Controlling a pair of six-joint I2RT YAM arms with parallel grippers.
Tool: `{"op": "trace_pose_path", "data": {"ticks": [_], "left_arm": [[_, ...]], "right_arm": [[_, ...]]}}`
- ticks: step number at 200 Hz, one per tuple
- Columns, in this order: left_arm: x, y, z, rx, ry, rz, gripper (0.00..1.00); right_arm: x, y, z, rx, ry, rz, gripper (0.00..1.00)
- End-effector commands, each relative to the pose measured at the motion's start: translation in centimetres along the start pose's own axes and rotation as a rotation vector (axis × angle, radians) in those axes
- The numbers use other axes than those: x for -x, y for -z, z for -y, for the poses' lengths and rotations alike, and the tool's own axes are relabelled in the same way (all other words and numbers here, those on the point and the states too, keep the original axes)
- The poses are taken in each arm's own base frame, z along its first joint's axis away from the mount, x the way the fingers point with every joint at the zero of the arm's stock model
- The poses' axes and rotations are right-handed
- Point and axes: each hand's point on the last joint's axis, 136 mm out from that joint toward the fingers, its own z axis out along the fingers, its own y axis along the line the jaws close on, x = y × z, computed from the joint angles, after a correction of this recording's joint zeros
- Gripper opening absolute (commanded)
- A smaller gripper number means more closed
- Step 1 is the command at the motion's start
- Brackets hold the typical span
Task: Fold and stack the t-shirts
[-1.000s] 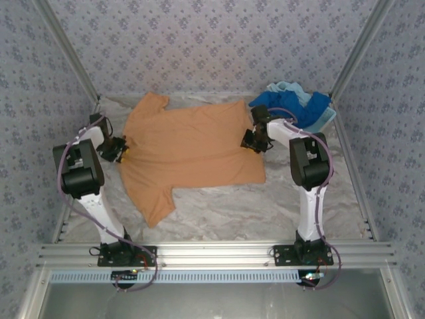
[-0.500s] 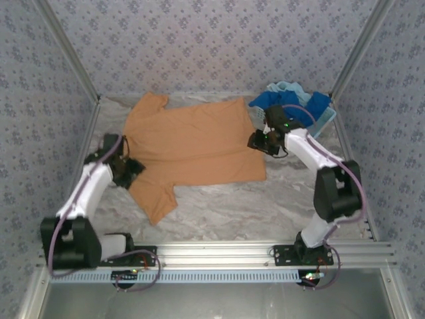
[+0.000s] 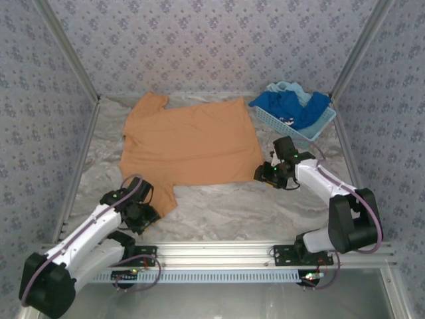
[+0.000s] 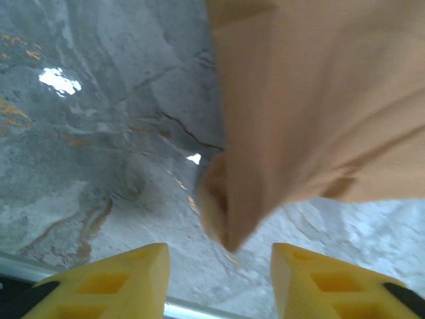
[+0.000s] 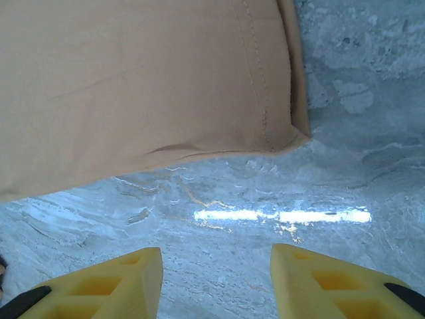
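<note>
Orange tee [image 3: 189,139] is lying just ahead of my left tool [image 4: 219,269] and right tool [image 5: 216,266], both gaping empty, so I'm risking a shallow pinch grabbing one layer.

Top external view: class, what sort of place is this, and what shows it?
Probably a robot test cell, not a home laundry: patterned walls close in a marble-look table, the left arm and right arm are bolted to an aluminium rail, and an orange t-shirt lies spread flat.
</note>
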Motion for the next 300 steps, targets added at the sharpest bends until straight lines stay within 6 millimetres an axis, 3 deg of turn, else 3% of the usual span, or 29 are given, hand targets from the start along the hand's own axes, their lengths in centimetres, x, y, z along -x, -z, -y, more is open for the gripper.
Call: {"op": "trace_pose_path", "data": {"ticks": [1, 41, 75, 122, 159, 193, 223, 247, 266, 300], "left_arm": [[1.3, -0.6, 0.3, -0.012, 0.020, 0.070, 0.38], [2.2, -1.1, 0.5, 0.007, 0.028, 0.106, 0.18], [2.7, 0.4, 1.4, -0.061, 0.046, 0.148, 0.00], [1.6, 1.8, 2.3, -0.129, 0.087, 0.103, 0.00], [1.3, 2.8, 1.7, -0.124, 0.090, 0.108, 0.00], [1.0, 3.0, 1.1, -0.132, 0.105, 0.107, 0.00], [0.8, 2.9, 1.0, -0.135, 0.107, 0.102, 0.00], [0.7, 2.8, 0.8, -0.135, 0.119, 0.099, 0.00], [0.5, 3.1, 0.3, -0.128, 0.139, 0.100, 0.00], [-0.2, 3.9, -0.6, -0.153, 0.192, 0.104, 0.00]], "right_arm": [[0.0, -0.1, -0.3, 0.036, -0.015, -0.002, 0.49], [0.2, -0.9, 1.2, -0.008, -0.039, 0.001, 0.48], [1.4, -1.5, 1.7, -0.047, -0.032, 0.021, 0.49], [2.7, -3.5, 2.9, -0.119, -0.037, 0.004, 0.42], [3.7, -4.1, 3.0, -0.142, -0.042, 0.012, 0.33], [4.0, -4.5, 3.2, -0.157, -0.048, 0.015, 0.30], [3.6, -4.8, 3.7, -0.177, -0.062, -0.004, 0.27], [3.5, -4.7, 4.1, -0.200, -0.066, -0.003, 0.08], [3.0, -4.1, 4.0, -0.209, -0.063, 0.000, 0.01], [0.5, -2.4, 4.3, -0.243, -0.052, -0.017, 0.00]]}}
